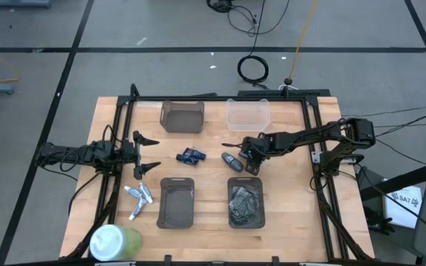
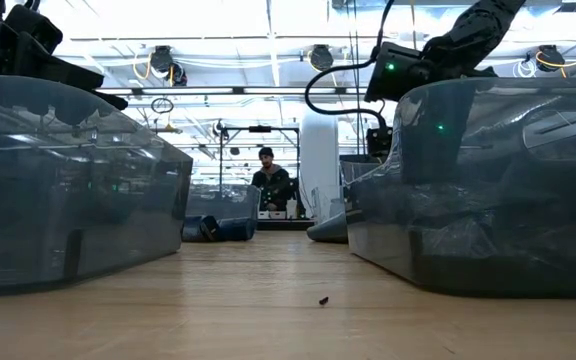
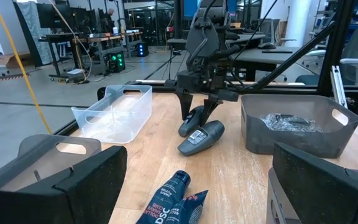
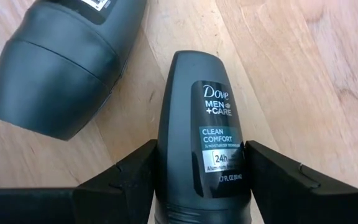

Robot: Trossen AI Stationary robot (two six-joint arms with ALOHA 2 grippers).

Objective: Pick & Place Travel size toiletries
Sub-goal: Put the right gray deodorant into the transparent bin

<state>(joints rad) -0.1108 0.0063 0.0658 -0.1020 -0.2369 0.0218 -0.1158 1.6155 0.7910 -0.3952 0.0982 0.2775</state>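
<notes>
**Right claw closes around a deodorant stick**

While the left gripper (image 1: 156, 153) waits spread wide and empty near the left edge of the table (image 1: 287, 229), the right gripper (image 1: 251, 164) has its two fingers (image 4: 126, 180) set on either side of a dark deodorant stick (image 4: 197, 137), touching its sides as it lies on the wood. A second deodorant stick (image 4: 58, 74) lies just beside that claw, tilted away from the first. Past the right claw stands a clear bin (image 1: 248, 114); on its near side sits a dark tray (image 1: 245, 203) holding crumpled dark packets. The small white-and-silver tubes (image 1: 138, 198) lie together on the bare wood just beside the left claw, well apart from the right one, next to an empty dark tray (image 1: 176, 202). Two dark blue tubes (image 1: 191, 155) lie between the two claws.
</notes>
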